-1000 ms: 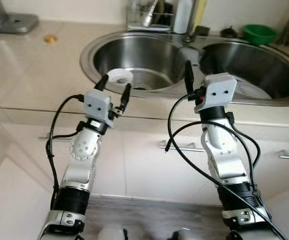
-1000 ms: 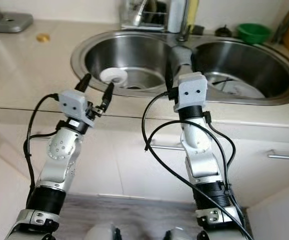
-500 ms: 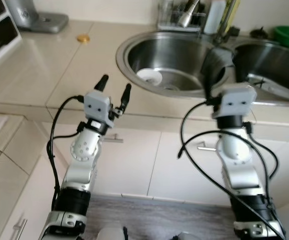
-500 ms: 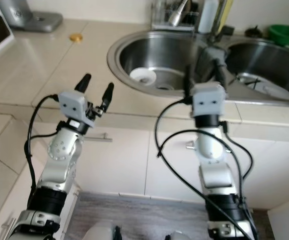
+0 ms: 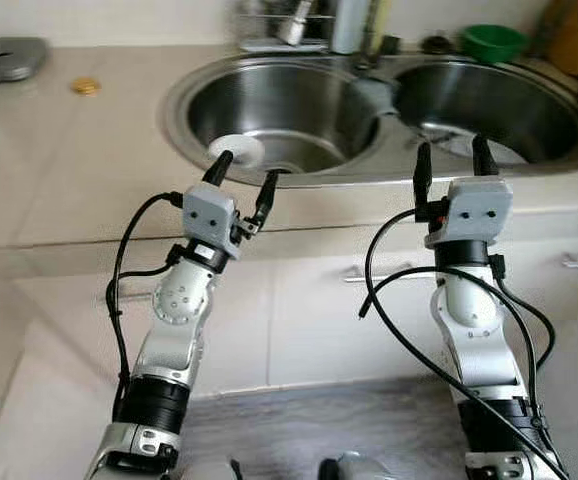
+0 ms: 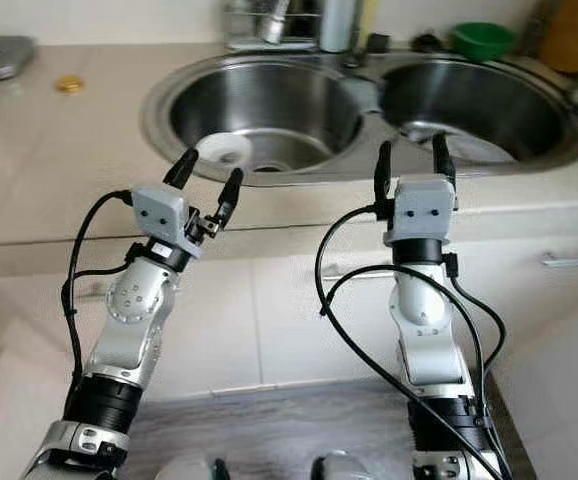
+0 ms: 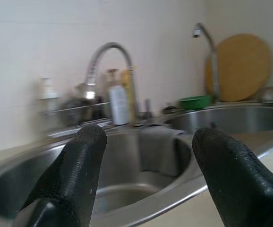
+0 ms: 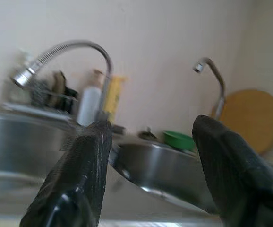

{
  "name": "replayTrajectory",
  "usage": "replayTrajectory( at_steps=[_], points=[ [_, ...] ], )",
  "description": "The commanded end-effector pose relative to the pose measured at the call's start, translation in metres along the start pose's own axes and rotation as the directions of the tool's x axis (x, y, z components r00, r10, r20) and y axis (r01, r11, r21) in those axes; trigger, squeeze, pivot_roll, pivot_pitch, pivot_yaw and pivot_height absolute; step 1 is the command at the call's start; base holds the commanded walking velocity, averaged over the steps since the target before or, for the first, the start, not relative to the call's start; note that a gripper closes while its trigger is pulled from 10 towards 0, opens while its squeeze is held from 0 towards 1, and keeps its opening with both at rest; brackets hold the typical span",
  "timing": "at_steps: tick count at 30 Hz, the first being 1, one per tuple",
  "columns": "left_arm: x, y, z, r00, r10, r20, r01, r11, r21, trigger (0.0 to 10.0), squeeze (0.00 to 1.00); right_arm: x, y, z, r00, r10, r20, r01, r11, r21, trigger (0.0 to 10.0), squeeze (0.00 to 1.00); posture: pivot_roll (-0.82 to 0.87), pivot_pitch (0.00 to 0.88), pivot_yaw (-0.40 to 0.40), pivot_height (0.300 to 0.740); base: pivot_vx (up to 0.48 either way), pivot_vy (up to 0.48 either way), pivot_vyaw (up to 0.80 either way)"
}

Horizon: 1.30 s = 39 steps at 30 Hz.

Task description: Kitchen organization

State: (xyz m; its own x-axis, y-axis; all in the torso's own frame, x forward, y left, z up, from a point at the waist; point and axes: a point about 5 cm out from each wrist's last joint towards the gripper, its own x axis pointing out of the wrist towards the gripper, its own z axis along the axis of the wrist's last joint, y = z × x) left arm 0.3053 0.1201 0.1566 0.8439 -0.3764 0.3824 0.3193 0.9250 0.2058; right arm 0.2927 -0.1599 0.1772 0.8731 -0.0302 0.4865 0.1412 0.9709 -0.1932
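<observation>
A steel double sink (image 5: 184, 95) is set into a pale counter (image 5: 59, 160). In the left bowl of the sink, a small white round thing (image 5: 235, 151) is seen on the near side, close to the drain. A grey cloth (image 5: 374, 97) is draped over the wall between the two bowls. In the right bowl, something pale and flat (image 5: 459, 145) is lying on the bottom, but what it is cannot be told. A green bowl (image 5: 493, 41) is placed on the far rim, behind the right bowl. A wire rack (image 5: 279, 25) with dishes and bottles is seen behind the left bowl, beside the tap (image 7: 109, 61). A round wooden board (image 7: 240, 66) is leaned against the wall at the far right. A small gold lid (image 5: 85, 87) is left on the counter, far to the left. The left gripper (image 5: 243, 180) is held up just in front of the sink's near edge, with its fingers spread apart and nothing between them. The right gripper (image 5: 449, 165) is held up in front of the right bowl, also spread wide with nothing in it. White cupboard doors (image 5: 309, 320) are seen under the counter.
</observation>
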Motion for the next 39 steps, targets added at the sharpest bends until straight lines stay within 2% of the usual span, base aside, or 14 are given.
replayTrajectory(
  at_steps=[1,7,8,9,13,34,39],
  points=[
    [0.001,-0.003,0.002,1.0,-0.02,0.008,0.02,1.0,0.011,10.0,0.0,-0.002,-0.002,-0.002,1.0,0.007,-0.017,-0.007,1.0,0.003,10.0,0.0,0.17,0.0,-0.053,0.74,0.0,-0.465,-0.8],
    [0.002,-0.002,0.003,1.0,-0.013,0.018,0.013,1.0,0.004,10.0,0.0,-0.007,-0.009,-0.007,0.999,-0.019,-0.044,0.018,1.0,-0.019,10.0,0.0,0.16,0.0,-0.05,0.74,0.0,-0.232,-0.8],
    [0.002,-0.002,0.003,1.0,-0.013,0.022,0.013,1.0,0.004,10.0,0.0,-0.008,-0.018,-0.014,0.99,-0.104,-0.093,0.1,0.994,-0.044,10.0,0.0,0.16,0.0,-0.05,0.74,0.0,0.0,-0.8],
    [0.002,-0.002,0.004,1.0,-0.013,0.024,0.013,1.0,0.004,10.0,0.0,-0.009,-0.022,-0.016,0.985,-0.136,-0.107,0.13,0.99,-0.056,10.0,0.0,0.16,0.0,-0.05,0.74,0.0,0.0,-0.8],
    [0.002,-0.001,0.006,0.999,-0.018,0.035,0.018,1.0,0.019,10.0,0.0,-0.009,-0.028,-0.017,0.975,-0.19,-0.116,0.181,0.98,-0.082,10.0,0.0,0.16,0.0,-0.049,0.74,0.0,0.0,-0.8],
    [0.004,-0.001,0.006,0.999,-0.024,0.037,0.023,0.999,0.031,10.0,0.0,-0.007,-0.026,-0.022,0.964,-0.215,-0.153,0.207,0.976,-0.07,10.0,0.0,0.17,0.0,-0.048,0.74,0.0,0.0,-0.8],
    [0.003,-0.007,0.002,0.998,-0.065,0.012,0.065,0.998,0.022,10.0,0.0,-0.009,-0.023,-0.025,0.964,-0.197,-0.179,0.188,0.98,-0.067,10.0,0.0,0.17,0.0,-0.047,0.74,0.0,0.0,-0.8]
  ],
)
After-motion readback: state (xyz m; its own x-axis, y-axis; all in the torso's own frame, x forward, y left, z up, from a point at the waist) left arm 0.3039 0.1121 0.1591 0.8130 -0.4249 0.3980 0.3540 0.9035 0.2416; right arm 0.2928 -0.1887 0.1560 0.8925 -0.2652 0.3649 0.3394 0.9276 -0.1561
